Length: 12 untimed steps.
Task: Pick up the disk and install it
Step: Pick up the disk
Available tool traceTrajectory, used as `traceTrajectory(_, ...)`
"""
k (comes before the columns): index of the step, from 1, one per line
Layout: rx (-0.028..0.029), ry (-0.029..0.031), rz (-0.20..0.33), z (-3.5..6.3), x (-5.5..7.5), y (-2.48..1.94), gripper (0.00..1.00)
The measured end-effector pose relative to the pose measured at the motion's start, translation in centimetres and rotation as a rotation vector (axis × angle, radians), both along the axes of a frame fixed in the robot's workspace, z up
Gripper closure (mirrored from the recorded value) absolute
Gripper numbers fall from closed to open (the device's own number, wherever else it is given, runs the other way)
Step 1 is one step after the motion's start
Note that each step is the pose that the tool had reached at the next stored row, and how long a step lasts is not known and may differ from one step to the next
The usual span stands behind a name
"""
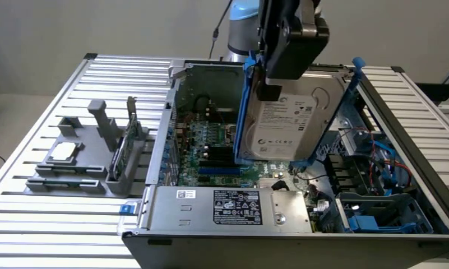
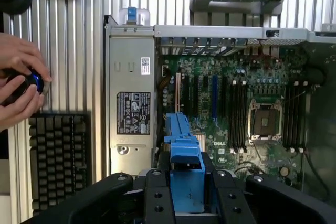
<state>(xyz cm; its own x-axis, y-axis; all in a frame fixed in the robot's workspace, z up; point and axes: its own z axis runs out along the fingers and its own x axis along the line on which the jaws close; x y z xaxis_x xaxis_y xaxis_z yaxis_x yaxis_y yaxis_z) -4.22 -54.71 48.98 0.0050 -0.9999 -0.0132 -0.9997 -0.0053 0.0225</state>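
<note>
- We see the gripper (image 1: 268,88) pinching the disk (image 1: 288,120), held upright in the air over the open computer (image 1: 209,210).
- The computer lies on the ribbed metal surface (image 1: 52,235).
- A plain grey wall (image 1: 97,28) stands behind.

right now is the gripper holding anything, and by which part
The gripper holds the disk by its upper end, fingers clamped on the blue rail, hanging upright over the open computer case.

Disk (image 1: 288,120): we count one.
Gripper (image 1: 268,92): we count one.
Computer case (image 1: 299,252): one.
Power supply (image 1: 224,208): one.
Silver chip (image 1: 65,150): one.
Green card (image 1: 119,148): one.
Keyboard (image 2: 58,156): one.
Hands (image 2: 21,59): we count two.
</note>
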Motion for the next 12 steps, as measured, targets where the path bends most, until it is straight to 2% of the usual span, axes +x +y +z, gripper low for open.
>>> traceTrajectory(12,-0.0001,0.0,0.0,-0.54,4.5,-2.59,0.67)
